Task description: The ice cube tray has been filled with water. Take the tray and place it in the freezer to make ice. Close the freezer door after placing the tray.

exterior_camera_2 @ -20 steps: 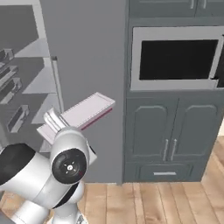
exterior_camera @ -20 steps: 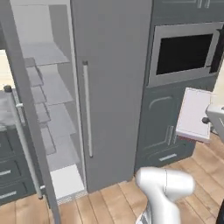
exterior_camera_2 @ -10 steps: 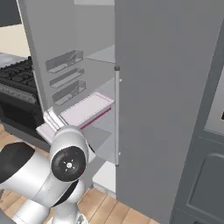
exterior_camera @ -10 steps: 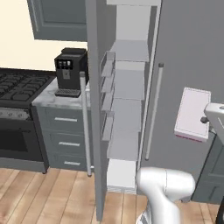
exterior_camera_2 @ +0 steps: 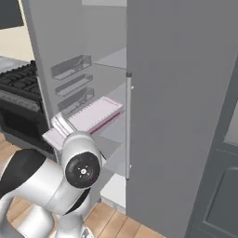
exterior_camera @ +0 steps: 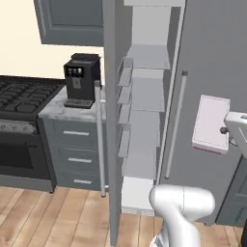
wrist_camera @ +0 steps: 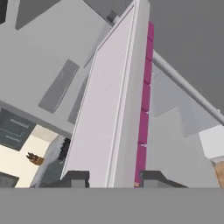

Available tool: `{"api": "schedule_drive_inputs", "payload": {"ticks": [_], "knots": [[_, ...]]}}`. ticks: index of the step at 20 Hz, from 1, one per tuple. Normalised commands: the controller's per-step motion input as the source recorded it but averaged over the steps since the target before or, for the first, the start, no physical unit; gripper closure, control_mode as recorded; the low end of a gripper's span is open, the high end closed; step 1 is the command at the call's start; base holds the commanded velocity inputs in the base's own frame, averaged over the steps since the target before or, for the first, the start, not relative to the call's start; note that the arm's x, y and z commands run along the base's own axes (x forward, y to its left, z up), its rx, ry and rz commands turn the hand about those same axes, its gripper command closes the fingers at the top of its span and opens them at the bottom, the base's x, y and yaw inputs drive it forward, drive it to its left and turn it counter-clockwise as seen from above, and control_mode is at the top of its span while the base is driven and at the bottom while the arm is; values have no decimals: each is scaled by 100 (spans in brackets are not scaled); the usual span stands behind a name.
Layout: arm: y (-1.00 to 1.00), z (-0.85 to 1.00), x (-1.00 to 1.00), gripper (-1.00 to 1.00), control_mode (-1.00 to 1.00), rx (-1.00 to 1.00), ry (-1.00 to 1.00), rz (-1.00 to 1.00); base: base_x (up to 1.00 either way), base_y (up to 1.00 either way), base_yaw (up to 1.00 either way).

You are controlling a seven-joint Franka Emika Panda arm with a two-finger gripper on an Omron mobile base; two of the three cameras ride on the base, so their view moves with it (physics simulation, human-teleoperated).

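Observation:
The ice cube tray (exterior_camera: 211, 123) is a pale pink slab with a darker pink rim, held up in front of the fridge unit's shut right door. My gripper (exterior_camera: 226, 130) is shut on its right edge. In the right base view the tray (exterior_camera_2: 95, 114) hovers level at the mouth of the open freezer (exterior_camera_2: 109, 60), just beyond my arm's elbow. The hand view runs along the tray (wrist_camera: 109, 109), and both fingertips (wrist_camera: 74, 179) clamp its near end. The freezer door (exterior_camera: 112, 120) stands wide open, edge-on, with pale bins on its inner face. White shelves (exterior_camera: 144, 96) fill the freezer.
The shut right door (exterior_camera: 212, 58) has a vertical silver handle (exterior_camera: 176, 125). Left of the open door, a black coffee machine (exterior_camera: 81, 79) sits on a counter with grey drawers (exterior_camera: 75, 154). A black stove (exterior_camera: 21, 96) lies farther left. The floor is wood.
The whole picture has shifted: the base has swung from the oven cabinets to face the open freezer. The tray has stayed in my shut gripper throughout.

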Motion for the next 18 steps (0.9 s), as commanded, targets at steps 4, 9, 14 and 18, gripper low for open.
{"api": "schedule_drive_inputs", "payload": {"ticks": [4,9,14,18], "knots": [[0,0,0,100,100,0,0,0,69,74,-24],[0,0,0,100,100,0,0,0,73,-24,2],[0,0,0,100,100,0,0,0,-1,-61,5],[0,0,0,100,100,0,0,0,0,0,6]]}}
